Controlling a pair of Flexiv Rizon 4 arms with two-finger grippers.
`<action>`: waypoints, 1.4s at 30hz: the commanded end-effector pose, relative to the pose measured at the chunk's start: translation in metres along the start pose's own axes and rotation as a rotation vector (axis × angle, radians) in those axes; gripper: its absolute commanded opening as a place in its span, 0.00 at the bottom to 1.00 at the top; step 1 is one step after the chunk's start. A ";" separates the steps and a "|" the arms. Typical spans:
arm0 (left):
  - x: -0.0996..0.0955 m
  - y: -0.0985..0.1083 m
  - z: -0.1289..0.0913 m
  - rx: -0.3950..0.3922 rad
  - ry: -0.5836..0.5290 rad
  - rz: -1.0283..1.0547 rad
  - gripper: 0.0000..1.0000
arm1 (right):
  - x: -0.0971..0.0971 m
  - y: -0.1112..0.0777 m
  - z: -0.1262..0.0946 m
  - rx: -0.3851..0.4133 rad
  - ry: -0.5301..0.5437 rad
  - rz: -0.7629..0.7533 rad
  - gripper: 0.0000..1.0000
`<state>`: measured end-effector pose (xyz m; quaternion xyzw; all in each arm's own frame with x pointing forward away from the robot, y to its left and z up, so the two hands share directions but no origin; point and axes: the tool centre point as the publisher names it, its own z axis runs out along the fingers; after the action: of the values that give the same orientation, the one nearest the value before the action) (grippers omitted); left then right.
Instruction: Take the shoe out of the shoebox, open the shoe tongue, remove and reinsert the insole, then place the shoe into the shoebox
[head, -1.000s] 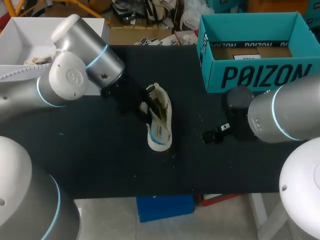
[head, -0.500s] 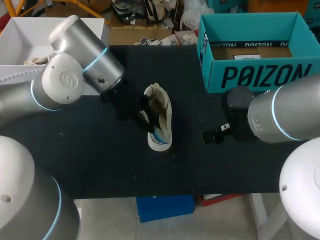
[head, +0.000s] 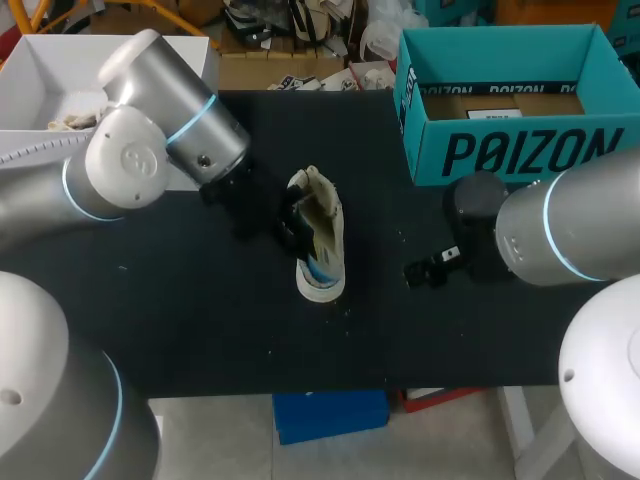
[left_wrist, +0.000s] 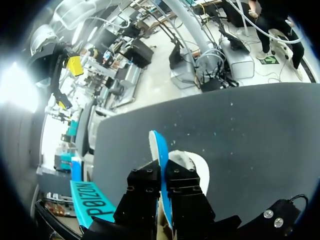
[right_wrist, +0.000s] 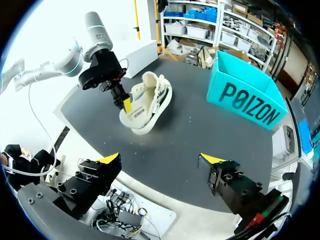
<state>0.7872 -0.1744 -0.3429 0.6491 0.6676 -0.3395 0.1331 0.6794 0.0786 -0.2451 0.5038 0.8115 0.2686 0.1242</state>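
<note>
The left tool (left_wrist: 161, 174) has its fingers pressed almost together, pinching the blue-backed insole of the sneaker (head: 324, 232). The cream sneaker sits near the middle of the black bench (head: 190, 320), outside and well apart from the teal shoebox (head: 500, 155) at the far right corner. The right tool (right_wrist: 161, 159) hovers over the bench in front of the shoebox, its fingers spread wide and touching nothing.

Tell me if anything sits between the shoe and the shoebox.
Nothing visible does: bare table lies between the shoe and the shoebox. The right arm hangs beside that path.
</note>
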 end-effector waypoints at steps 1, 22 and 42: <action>0.001 0.008 0.005 -0.008 -0.004 -0.004 0.00 | 0.002 0.000 0.001 0.000 -0.004 0.000 1.00; 0.010 0.053 0.006 -0.133 0.066 -0.063 0.00 | 0.002 0.000 0.001 0.000 -0.004 0.000 1.00; 0.009 0.017 -0.018 -0.127 0.098 -0.037 1.00 | 0.002 0.000 0.001 0.000 -0.004 0.000 1.00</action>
<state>0.8159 -0.1674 -0.3487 0.6434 0.7026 -0.2747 0.1299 0.6794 0.0787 -0.2451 0.5038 0.8115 0.2686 0.1243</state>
